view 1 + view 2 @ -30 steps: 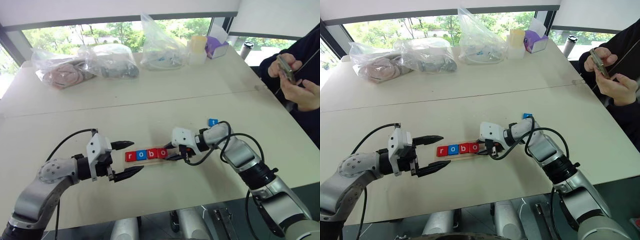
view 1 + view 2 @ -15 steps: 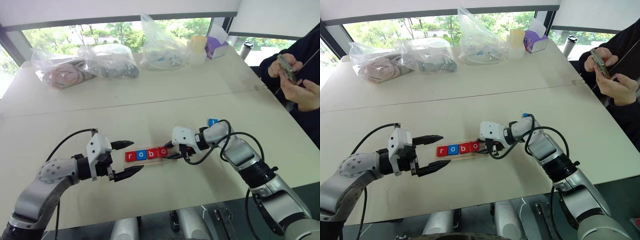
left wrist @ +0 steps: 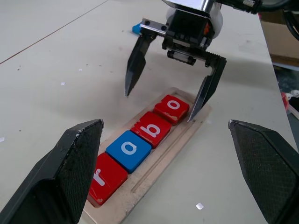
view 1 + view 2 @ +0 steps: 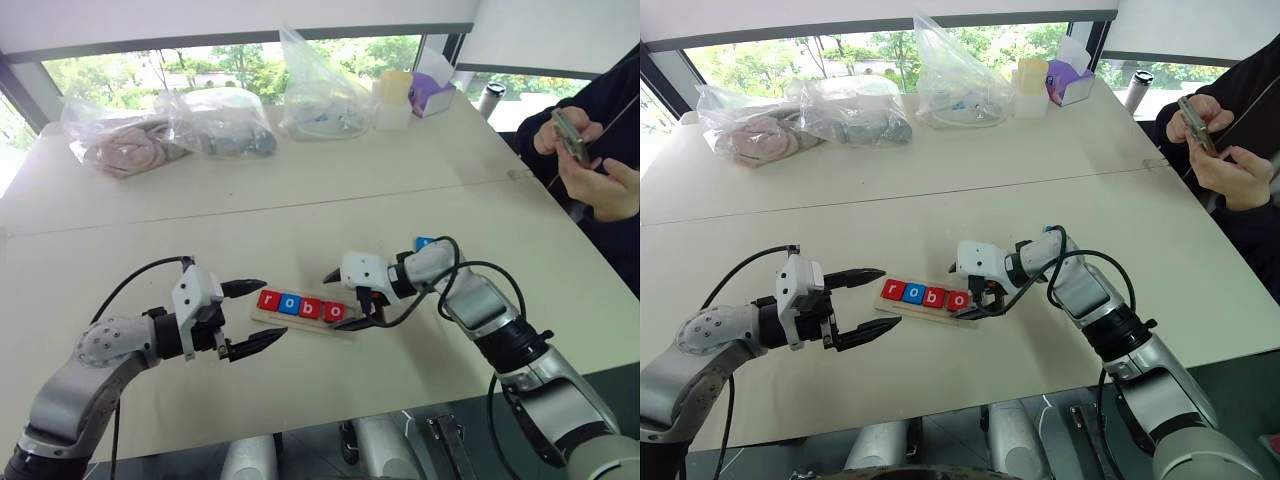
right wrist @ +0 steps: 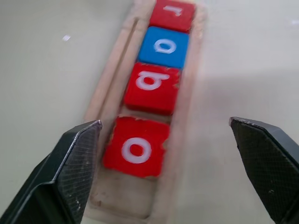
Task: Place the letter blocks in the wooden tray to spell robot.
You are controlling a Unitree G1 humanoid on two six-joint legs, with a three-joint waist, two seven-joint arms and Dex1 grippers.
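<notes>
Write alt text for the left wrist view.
A pale wooden tray on a table holds four letter blocks in a row, red r, blue o, red b and red o, with its far slot unfilled. The right pincer hangs open above that end, and a blue block lies beyond it.

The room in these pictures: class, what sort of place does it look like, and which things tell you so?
Probably an office or lab workroom: long pale tables pushed together by a window, bagged supplies along the far edge, and a person seated alongside.
</notes>
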